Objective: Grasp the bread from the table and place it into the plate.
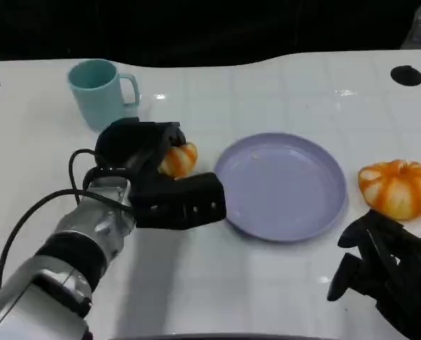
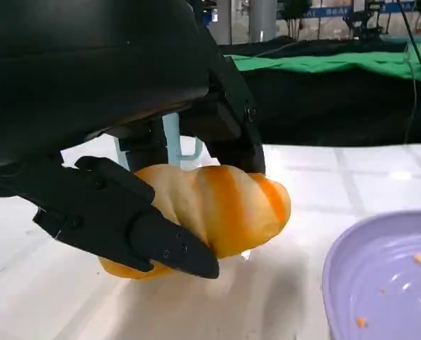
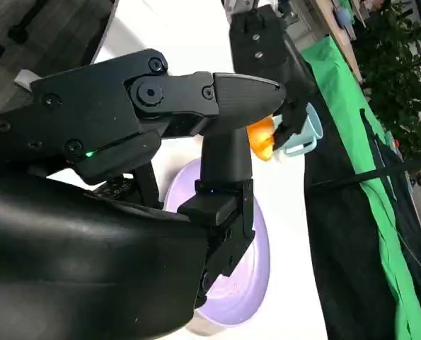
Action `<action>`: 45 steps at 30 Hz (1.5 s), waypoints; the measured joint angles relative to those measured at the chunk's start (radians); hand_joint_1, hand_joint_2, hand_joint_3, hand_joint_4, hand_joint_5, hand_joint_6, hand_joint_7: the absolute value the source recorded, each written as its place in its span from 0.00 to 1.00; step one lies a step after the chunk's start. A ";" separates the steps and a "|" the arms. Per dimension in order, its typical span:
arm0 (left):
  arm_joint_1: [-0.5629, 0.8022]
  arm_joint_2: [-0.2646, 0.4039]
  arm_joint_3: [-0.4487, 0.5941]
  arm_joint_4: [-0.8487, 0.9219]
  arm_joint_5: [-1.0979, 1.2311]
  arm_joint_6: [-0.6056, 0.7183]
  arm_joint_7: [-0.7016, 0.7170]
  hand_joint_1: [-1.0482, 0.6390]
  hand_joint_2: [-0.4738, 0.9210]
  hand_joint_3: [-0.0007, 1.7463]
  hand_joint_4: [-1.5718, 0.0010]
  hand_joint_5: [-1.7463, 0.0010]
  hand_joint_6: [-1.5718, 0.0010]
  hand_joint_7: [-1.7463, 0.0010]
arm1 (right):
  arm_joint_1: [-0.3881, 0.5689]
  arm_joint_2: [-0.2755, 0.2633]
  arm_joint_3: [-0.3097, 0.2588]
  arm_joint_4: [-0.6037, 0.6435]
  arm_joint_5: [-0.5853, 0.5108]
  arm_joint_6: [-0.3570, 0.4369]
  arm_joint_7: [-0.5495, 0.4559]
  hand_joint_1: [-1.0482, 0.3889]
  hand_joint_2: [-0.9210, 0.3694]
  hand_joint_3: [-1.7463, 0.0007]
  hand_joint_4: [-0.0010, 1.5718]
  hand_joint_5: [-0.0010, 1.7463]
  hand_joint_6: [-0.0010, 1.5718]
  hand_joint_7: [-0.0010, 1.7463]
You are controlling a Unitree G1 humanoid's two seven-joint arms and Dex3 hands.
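A twisted orange-and-cream bread roll [image 1: 180, 159] sits just left of the lilac plate [image 1: 281, 185]. My left hand [image 1: 150, 170] grips this roll from the side. In the left wrist view the roll [image 2: 224, 205] lies between the black fingers [image 2: 132, 227], low over the white table, beside the plate's rim [image 2: 380, 283]. A second, round striped bread [image 1: 398, 188] lies right of the plate. My right hand [image 1: 380, 265] hovers near the table's front right with fingers shut and nothing in them. The right wrist view looks past its own fingers [image 3: 196, 99] to the plate [image 3: 249, 283] and the held roll [image 3: 261, 138].
A light blue mug [image 1: 98, 91] stands at the back left, behind my left hand. Two black holes [image 1: 406, 75] mark the white table's far corners. Crumbs lie in the plate. A black cable loops along my left forearm [image 1: 76, 248].
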State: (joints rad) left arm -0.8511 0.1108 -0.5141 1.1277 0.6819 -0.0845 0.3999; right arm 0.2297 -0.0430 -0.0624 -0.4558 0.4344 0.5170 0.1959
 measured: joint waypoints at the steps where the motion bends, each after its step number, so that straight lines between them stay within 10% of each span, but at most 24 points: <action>1: 0.000 0.004 0.008 -0.010 -0.008 -0.006 -0.002 0.53 0.93 0.22 0.44 0.00 0.47 0.60 | -0.001 0.000 0.000 0.003 0.000 0.000 0.000 0.41 0.00 0.80 0.41 1.00 0.32 0.92; 8: -0.035 -0.007 0.012 -0.049 -0.011 -0.013 -0.002 0.50 0.93 0.19 0.44 0.00 0.44 0.66 | -0.003 0.000 0.001 0.009 0.000 0.001 0.000 0.42 0.00 0.79 0.41 1.00 0.32 0.92; 10: -0.051 -0.019 0.009 -0.056 -0.010 -0.014 -0.004 0.49 0.96 0.14 0.45 0.00 0.49 0.34 | -0.002 0.000 0.001 0.009 0.000 0.001 0.000 0.42 0.00 0.79 0.41 1.00 0.31 0.92; 14: -0.083 -0.056 -0.011 -0.059 0.003 -0.071 -0.006 0.49 0.97 0.13 0.43 0.00 0.52 0.21 | -0.002 0.000 0.003 0.008 0.000 0.001 0.000 0.42 0.00 0.79 0.40 1.00 0.31 0.93; 19: -0.101 -0.103 -0.027 -0.052 0.013 -0.092 -0.012 0.47 0.98 0.10 0.40 0.00 0.45 0.43 | 0.003 -0.001 0.004 0.009 0.000 0.001 0.002 0.41 0.00 0.80 0.41 1.00 0.31 0.93; 31: -0.114 -0.233 -0.035 0.033 0.006 -0.066 -0.071 0.51 0.92 0.28 0.43 0.00 0.49 0.44 | 0.012 -0.001 0.009 0.005 -0.004 -0.002 0.005 0.41 0.00 0.79 0.40 1.00 0.31 0.93; 34: -0.120 -0.248 -0.031 0.048 0.000 -0.055 -0.089 0.51 0.92 0.28 0.46 0.00 0.47 0.60 | 0.014 -0.001 0.012 0.001 -0.008 -0.002 0.005 0.42 0.00 0.79 0.41 1.00 0.30 0.93; 38: -0.136 -0.272 -0.030 0.077 -0.006 -0.032 -0.107 0.52 0.89 0.30 0.48 0.00 0.54 0.29 | 0.014 -0.001 0.014 -0.005 -0.009 -0.002 0.005 0.42 0.00 0.78 0.40 1.00 0.30 0.93; 45: -0.150 -0.304 -0.031 0.106 -0.012 -0.031 -0.120 0.49 0.97 0.06 0.52 0.02 0.45 0.68 | 0.014 0.002 0.018 -0.006 -0.012 -0.002 0.003 0.42 0.00 0.78 0.40 1.00 0.30 0.94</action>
State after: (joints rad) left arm -1.0007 -0.1928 -0.5451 1.2339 0.6695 -0.1153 0.2799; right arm 0.2438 -0.0414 -0.0439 -0.4620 0.4220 0.5149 0.1991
